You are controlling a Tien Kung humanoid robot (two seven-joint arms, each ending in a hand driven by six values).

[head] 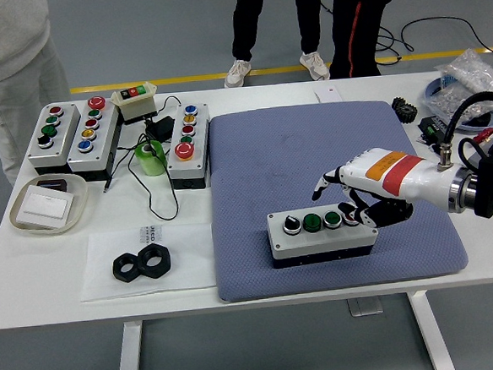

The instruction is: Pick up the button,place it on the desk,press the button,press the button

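Right hand [355, 196]: white with an orange and red band, it comes in from the right and sits over the right end of the button box, fingers curled down, holding nothing (I cannot tell if a fingertip touches a button).
Far left: two grey button boxes [72, 135] and a round tray [48, 205].
Left front: two black nuts [139, 264] on a white sheet.
Left middle: a green tape roll [151, 158] and one more button box [187, 145] with black cables beside it.
Middle: blue mat [314, 180] on the white tabletop [33, 276].
Button box [322, 233]: flat on the mat near its front edge, with black, green, green and red buttons in a row.
Top: people's legs stand behind the tabletop.
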